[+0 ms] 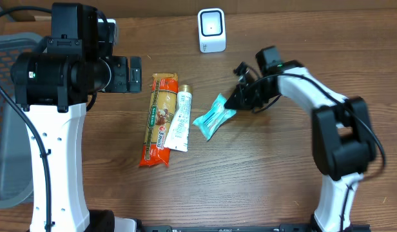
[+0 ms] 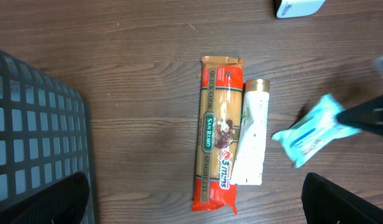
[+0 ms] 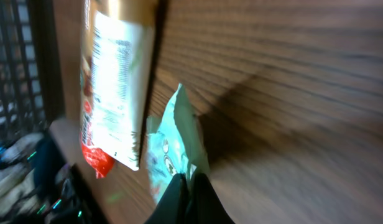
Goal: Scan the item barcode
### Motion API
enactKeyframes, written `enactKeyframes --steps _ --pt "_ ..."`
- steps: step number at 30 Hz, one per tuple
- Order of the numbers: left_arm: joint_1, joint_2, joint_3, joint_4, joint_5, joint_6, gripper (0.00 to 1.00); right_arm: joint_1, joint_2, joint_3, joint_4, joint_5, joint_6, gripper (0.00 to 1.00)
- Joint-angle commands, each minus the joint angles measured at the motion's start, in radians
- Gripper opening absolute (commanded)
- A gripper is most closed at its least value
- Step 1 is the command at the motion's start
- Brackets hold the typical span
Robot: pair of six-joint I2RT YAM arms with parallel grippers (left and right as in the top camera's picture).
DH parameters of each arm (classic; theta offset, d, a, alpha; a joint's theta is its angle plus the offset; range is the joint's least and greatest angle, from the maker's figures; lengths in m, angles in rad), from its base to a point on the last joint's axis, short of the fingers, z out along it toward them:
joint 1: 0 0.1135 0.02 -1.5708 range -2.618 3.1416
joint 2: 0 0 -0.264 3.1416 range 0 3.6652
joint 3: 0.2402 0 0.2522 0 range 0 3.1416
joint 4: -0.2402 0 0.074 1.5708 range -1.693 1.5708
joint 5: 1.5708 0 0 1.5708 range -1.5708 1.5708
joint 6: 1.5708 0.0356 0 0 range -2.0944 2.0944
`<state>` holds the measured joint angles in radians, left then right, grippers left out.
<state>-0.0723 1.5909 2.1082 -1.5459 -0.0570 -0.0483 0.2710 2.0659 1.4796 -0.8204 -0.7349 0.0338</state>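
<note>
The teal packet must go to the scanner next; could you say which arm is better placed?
Right, probably: the right gripper is shut on the teal packet, while the left gripper hangs open, holding nothing.

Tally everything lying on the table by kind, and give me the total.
pasta packet: 1
white tube: 1
teal pouch: 1
barcode scanner: 1
grey basket: 1
Total: 5

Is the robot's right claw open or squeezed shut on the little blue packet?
Shut: the right gripper pinches the blue packet by its edge, fingertips together.
</note>
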Motion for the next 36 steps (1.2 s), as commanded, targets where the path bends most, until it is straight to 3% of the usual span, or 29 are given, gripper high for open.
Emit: enactKeyframes --steps 1,7,12,15,23,29,30,34,36 --pt "-0.006 0.006 0.008 0.002 -0.002 0.019 1.0 0.017 -0.215 0.008 -0.047 0.233 0.077 0.04" --pt "-0.006 0.006 0.008 0.002 -0.002 0.019 1.0 0.162 -0.355 0.008 -0.21 0.774 0.243 0.04" --pt "-0.006 0.006 0.008 0.002 -0.002 0.019 1.0 0.338 -0.301 0.008 -0.369 1.275 0.48 0.04" --pt "-0.006 0.006 0.008 0.002 -0.002 0.019 1.0 0.386 -0.228 0.008 -0.421 1.391 0.558 0.03" --pt "-0.006 0.006 0.008 0.002 -0.002 0.019 1.0 0.419 -0.156 0.009 -0.422 1.396 0.613 0.03" --pt "-0.006 0.006 0.008 0.002 -0.002 0.019 1.0 0.47 -0.156 0.009 -0.296 1.064 0.459 0.04" --pt "-0.006 0.006 0.008 0.002 -0.002 0.019 1.0 0.476 -0.156 0.009 -0.267 0.993 0.437 0.06" --pt "-0.006 0.006 0.008 0.002 -0.002 0.019 1.0 0.486 -0.156 0.009 -0.19 0.81 0.398 0.39" --pt "-0.006 0.006 0.008 0.002 -0.002 0.019 1.0 0.482 -0.156 0.011 -0.18 0.796 0.399 0.44"
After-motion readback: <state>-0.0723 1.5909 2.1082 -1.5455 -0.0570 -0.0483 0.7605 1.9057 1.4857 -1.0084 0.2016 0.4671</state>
